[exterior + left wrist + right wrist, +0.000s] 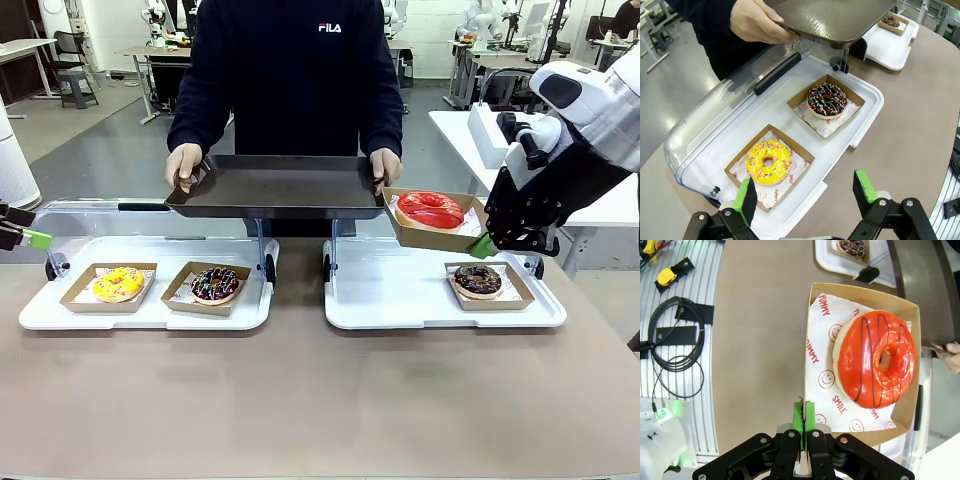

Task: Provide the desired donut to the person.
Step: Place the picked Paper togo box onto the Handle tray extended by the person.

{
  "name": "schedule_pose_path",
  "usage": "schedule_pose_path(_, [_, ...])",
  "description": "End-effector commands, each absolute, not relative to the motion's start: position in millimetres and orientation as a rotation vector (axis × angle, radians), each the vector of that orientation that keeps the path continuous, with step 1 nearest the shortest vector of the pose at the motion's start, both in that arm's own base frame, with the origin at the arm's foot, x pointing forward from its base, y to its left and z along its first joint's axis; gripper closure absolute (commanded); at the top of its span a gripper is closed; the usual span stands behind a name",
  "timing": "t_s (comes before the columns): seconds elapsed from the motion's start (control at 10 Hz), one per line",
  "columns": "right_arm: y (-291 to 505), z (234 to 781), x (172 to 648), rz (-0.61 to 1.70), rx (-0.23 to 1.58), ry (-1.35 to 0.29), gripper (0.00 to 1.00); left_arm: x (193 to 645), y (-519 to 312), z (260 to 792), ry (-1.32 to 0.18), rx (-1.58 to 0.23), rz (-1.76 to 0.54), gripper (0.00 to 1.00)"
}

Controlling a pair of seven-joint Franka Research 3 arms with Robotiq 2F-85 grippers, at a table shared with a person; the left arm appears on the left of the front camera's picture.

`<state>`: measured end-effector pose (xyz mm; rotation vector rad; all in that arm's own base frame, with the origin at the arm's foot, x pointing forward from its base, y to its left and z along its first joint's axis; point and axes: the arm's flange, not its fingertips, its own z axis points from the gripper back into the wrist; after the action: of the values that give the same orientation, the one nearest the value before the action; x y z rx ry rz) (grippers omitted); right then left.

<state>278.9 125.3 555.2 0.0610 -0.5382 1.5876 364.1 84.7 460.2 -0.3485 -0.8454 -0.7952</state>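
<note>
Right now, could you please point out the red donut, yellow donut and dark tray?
red donut (855, 360), right wrist view, icing beside the hole.
yellow donut (756, 167), left wrist view, icing beside the hole.
dark tray (275, 188), front view, bare middle.

Red-glazed donut (431, 209) in its cardboard box (415, 237), raised beside the dark tray (275, 190) the person (290, 70) holds

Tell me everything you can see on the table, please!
red donut: one, red, dark stripes, in cardboard box raised beside dark tray
yellow donut: one, yellow, boxed on left white tray
sprinkled donut: one, chocolate, boxed beside it
chocolate donut: one, brown, boxed on right white tray
dark tray: one, dark brown, held above the table
person's hands: two, holding the dark tray's ends
left gripper: one, black and green, open, at table's left
right gripper: one, black and green, shut on cardboard box
</note>
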Motion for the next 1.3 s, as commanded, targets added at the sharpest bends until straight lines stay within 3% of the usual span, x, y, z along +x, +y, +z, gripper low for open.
schedule_pose_path(0.0, [126,551,283,1.583,0.046,-0.542,1.0,365,87,457,-0.86,-0.357,-0.812,0.0])
schedule_pose_path(0.3, [156,580,290,1.552,0.072,-0.603,0.98,365,87,457,-0.86,-0.357,-0.812,0.0])
schedule_pose_path(0.5, [225,615,325,1.552,-0.006,-0.548,0.98,365,87,457,-0.86,-0.357,-0.812,0.0])
schedule_pose_path(0.6, [258,625,353,1.421,-0.02,-0.525,0.98,365,87,457,-0.86,-0.357,-0.812,0.0])
schedule_pose_path(0.8, [300,619,403,1.34,-0.083,-0.445,0.98,365,87,457,-0.86,-0.357,-0.812,0.0])
schedule_pose_path(1.2, [302,584,484,1.392,-0.059,-0.416,0.98,365,87,457,-0.86,-0.357,-0.812,0.0])
